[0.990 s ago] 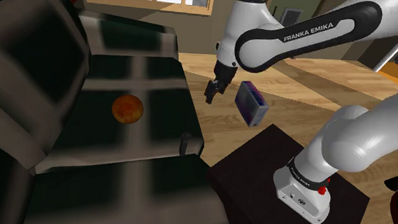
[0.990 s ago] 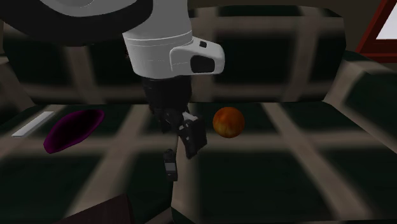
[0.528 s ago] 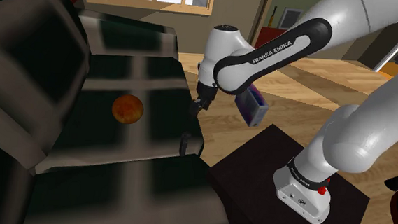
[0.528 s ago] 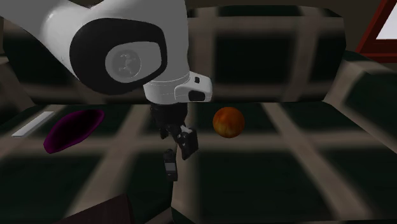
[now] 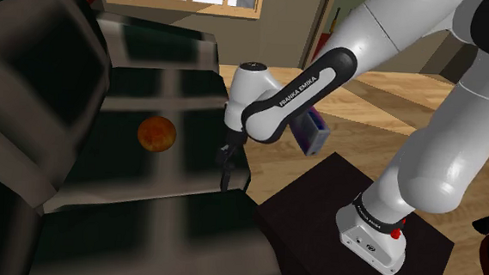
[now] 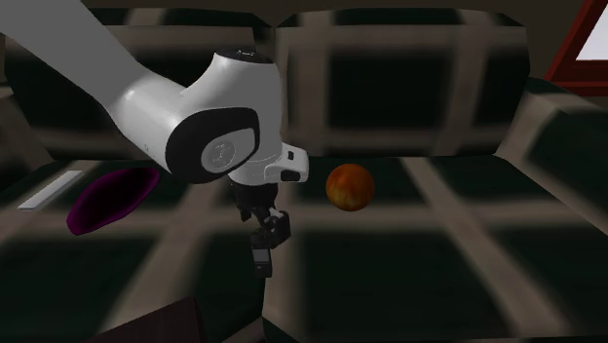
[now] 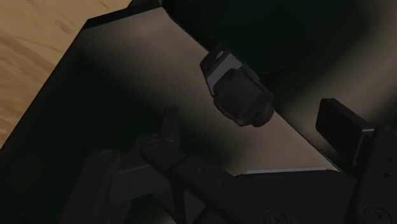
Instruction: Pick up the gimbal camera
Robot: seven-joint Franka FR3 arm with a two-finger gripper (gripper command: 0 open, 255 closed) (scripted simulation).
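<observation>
**Your pincer (image 5: 229,154) hangs open just above the gimbal camera (image 5: 227,176) at the front edge of the sofa (image 5: 167,188).**

Nearest you in the shoulder view is the dark stand (image 5: 316,209), with the arm bending from it down to the seat. In the wrist view the two fingers (image 7: 168,122) stand wide apart. The small dark camera lies ahead of them, between their lines, and touches neither. It sits on a pale stripe of the plaid seat, close beside the wooden floor (image 5: 364,113). Farther in on the seat you see an orange ball (image 5: 157,134), well apart from the camera. In the second exterior view a purple thing (image 6: 110,198) lies on the seat to the pincer's left. The backrest rises behind them.
</observation>
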